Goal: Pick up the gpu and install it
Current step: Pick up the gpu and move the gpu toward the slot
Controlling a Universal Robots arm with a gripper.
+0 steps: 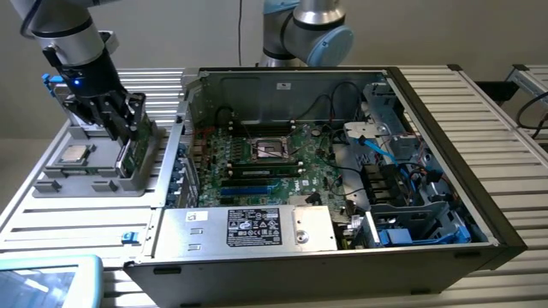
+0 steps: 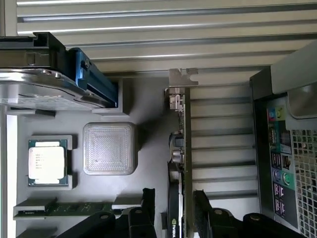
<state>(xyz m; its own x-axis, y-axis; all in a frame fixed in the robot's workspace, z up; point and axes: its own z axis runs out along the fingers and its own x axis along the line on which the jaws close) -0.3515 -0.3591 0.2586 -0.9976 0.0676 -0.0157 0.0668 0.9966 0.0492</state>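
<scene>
Gpu [image 2: 181,148], thin green card, stands edgewise between apparently parted black fingers [image 2: 148,206].

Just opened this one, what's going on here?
The robot arm's end effector sits astride the gpu, a flat green-and-black card with a silver metal end bracket. The card stands on edge in the grey plastic parts tray, beside the open black computer case. It is in the tray, not yet lifted or installed in the case.
</scene>
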